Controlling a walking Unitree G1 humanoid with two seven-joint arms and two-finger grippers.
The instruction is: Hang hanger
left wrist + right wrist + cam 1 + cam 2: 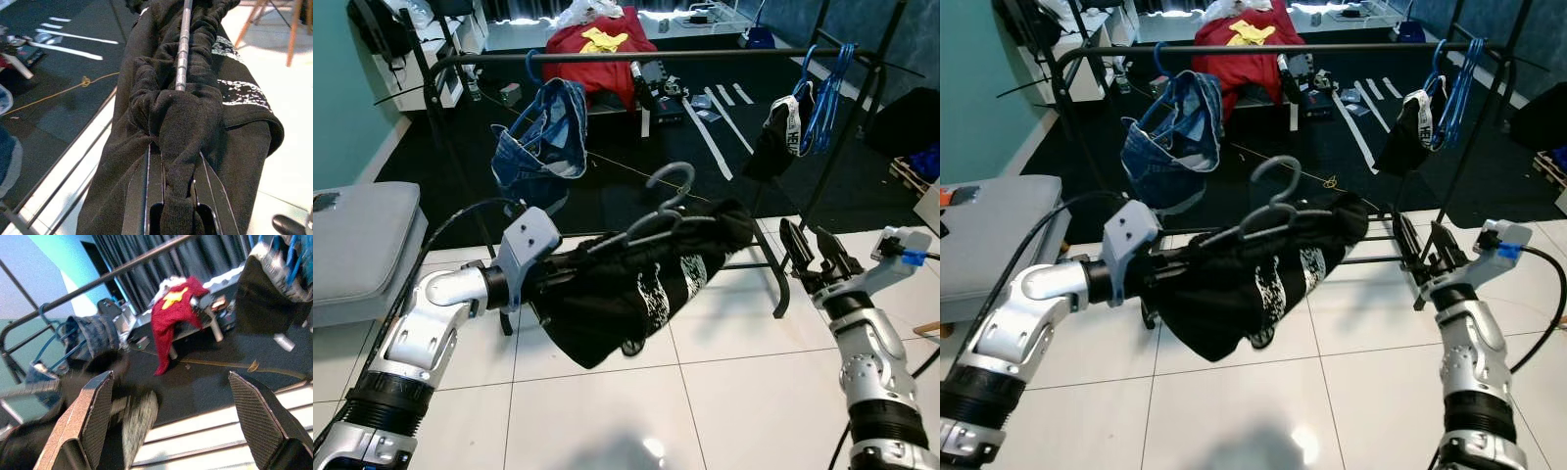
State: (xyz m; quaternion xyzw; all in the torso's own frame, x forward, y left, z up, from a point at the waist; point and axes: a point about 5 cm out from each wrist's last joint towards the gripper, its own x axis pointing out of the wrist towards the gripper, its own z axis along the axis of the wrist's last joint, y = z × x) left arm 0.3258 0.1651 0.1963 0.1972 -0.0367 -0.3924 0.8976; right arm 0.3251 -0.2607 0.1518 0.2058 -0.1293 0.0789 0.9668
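A grey hanger (671,186) carries a black printed garment (636,284), held level in front of me below the clothes rack's top rail (705,56). My left gripper (573,264) is shut on the hanger's end, buried in the bunched cloth. In the left wrist view the fingers (146,196) squeeze the fabric around the metal hanger bar (183,44). My right gripper (813,257) stands open just right of the garment, apart from it. In the right wrist view its pads (93,411) are spread wide with nothing between them.
Jeans on a blue hanger (543,137) hang at the rail's left. A dark garment and blue hangers (803,113) hang at its right. A red garment (597,44) lies beyond the rack. A grey seat (362,245) stands at the left on the white tile floor.
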